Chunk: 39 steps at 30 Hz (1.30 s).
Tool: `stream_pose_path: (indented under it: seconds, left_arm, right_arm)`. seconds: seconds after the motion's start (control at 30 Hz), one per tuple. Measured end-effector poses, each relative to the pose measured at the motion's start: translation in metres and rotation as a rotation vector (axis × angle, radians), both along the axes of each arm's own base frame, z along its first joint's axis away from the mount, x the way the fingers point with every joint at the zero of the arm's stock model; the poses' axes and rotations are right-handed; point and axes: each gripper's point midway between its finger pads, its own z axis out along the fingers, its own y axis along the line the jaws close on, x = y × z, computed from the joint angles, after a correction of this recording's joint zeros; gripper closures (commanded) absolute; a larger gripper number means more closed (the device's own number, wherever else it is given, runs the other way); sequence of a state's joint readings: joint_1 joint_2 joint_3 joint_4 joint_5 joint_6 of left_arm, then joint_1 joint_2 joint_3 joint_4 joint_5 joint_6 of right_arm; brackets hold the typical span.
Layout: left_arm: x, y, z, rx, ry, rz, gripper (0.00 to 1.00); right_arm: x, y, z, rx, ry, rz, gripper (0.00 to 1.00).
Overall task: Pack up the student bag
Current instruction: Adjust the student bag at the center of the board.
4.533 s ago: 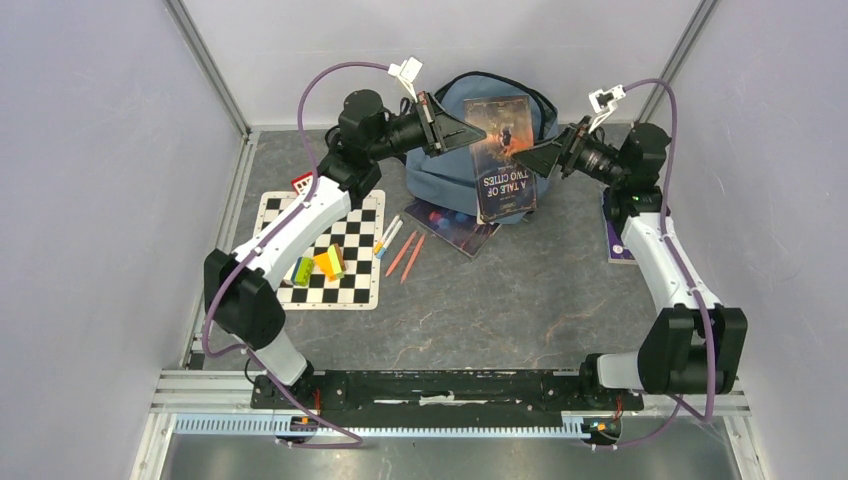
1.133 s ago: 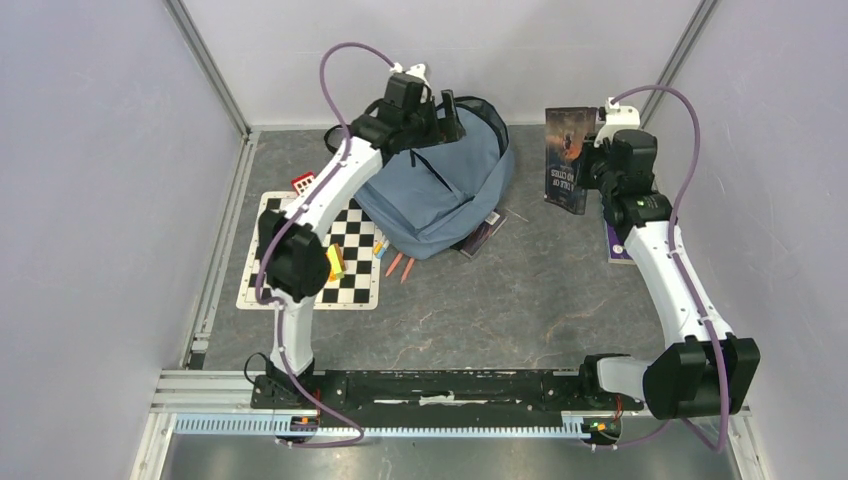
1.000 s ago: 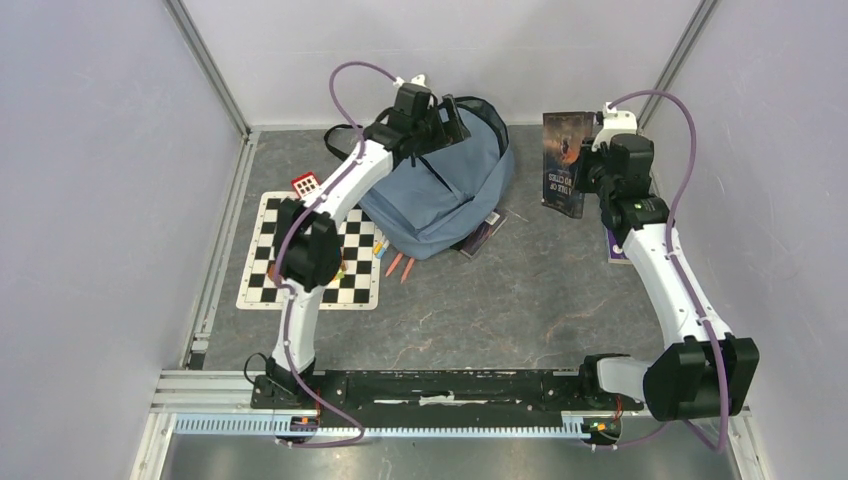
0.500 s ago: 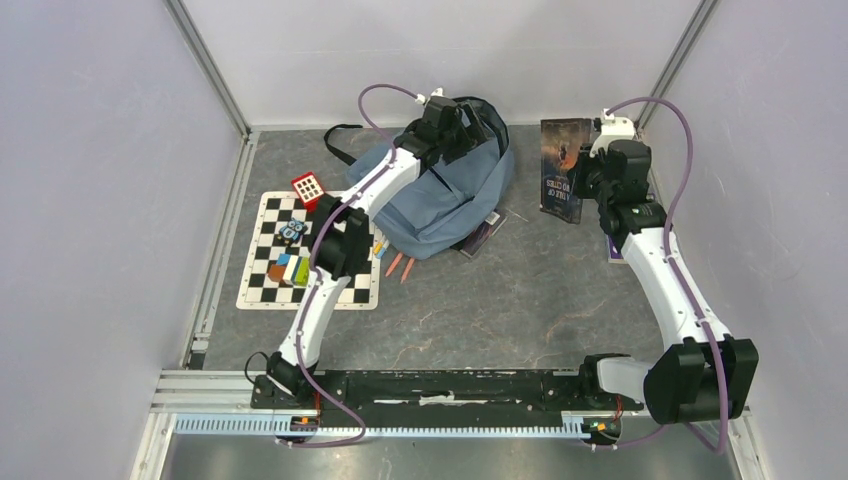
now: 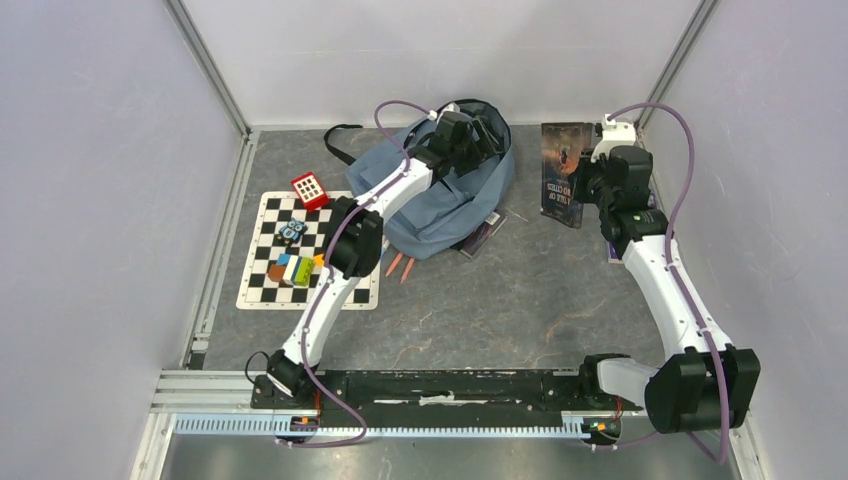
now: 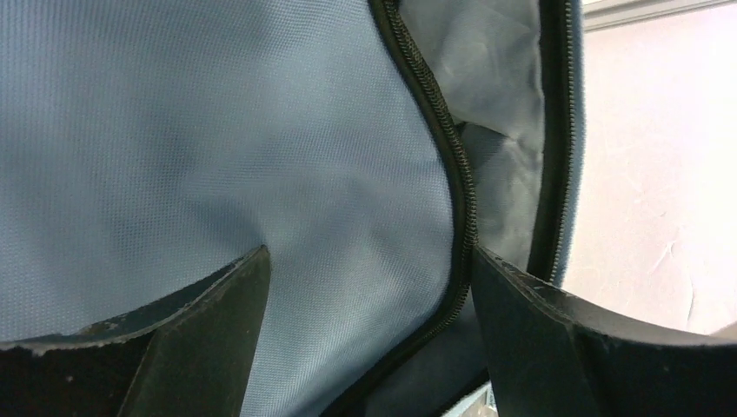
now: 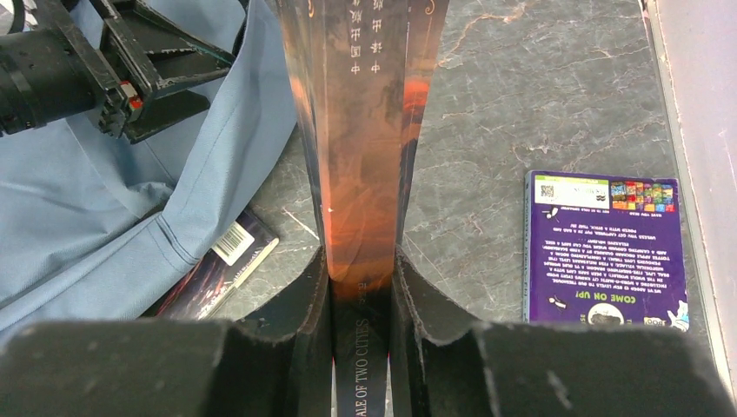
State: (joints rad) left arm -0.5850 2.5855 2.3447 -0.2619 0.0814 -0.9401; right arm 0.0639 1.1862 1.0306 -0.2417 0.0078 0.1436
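Top external: the student bag (image 5: 440, 200) lies far-centre on the counter (image 5: 500, 300), main zip open. Left tool (image 6: 369, 256) stands wide astride the opening's edge. Right tool (image 7: 361, 261) clamps the book (image 7: 365, 130) upright at far right, not yet packed. Pencils (image 5: 403, 265) and purple book (image 7: 604, 248) lie outside.

Overhead camera looks down; close wrist cameras share the student bag (image 5: 455, 205).

The left arm stretches far forward, the left gripper (image 6: 365, 261) with jaws spread wide, seemingly gripping nothing. The right arm reaches forward, the right gripper (image 7: 361, 265) clamping a book (image 7: 361, 130).
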Motion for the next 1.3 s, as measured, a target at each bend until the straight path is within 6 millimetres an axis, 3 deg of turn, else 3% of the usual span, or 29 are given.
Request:
stream_pose_path:
  seconds: [0.23, 0.4, 0.57, 0.7, 0.87, 1.07, 1.17, 1.3]
  left_arm:
    - [-0.002, -0.004, -0.016, 0.011, 0.042, -0.01, 0.05]
    - [-0.012, -0.01, -0.022, 0.03, 0.051, -0.053, 0.07]
    - [-0.039, -0.027, -0.033, 0.11, 0.023, -0.197, 0.08]
    - [-0.079, -0.032, -0.043, 0.212, -0.008, -0.361, 0.08]
    - [-0.14, -0.005, -0.032, 0.352, -0.064, -0.551, 0.07]
    - [-0.202, 0.034, 0.004, 0.446, -0.151, -0.681, 0.04]
    - [-0.214, 0.036, 0.02, 0.445, -0.184, -0.694, 0.03]
    - [-0.208, 0.031, 0.032, 0.458, -0.22, -0.669, 0.03]
  right_arm:
    - [-0.002, 0.0, -0.002, 0.0, 0.003, 0.0, 1.0]
    - [-0.002, 0.0, -0.003, 0.0, 0.005, 0.0, 1.0]
    - [-0.002, 0.0, -0.004, -0.001, 0.006, 0.0, 1.0]
    - [-0.003, 0.0, -0.006, -0.001, 0.008, 0.0, 1.0]
    - [-0.004, 0.0, -0.011, -0.001, 0.017, 0.0, 1.0]
    - [-0.004, 0.0, -0.011, -0.001, 0.017, -0.001, 1.0]
    - [-0.004, -0.001, -0.011, -0.003, 0.016, -0.004, 1.0]
    - [-0.005, -0.003, -0.008, -0.009, 0.009, -0.014, 1.0]
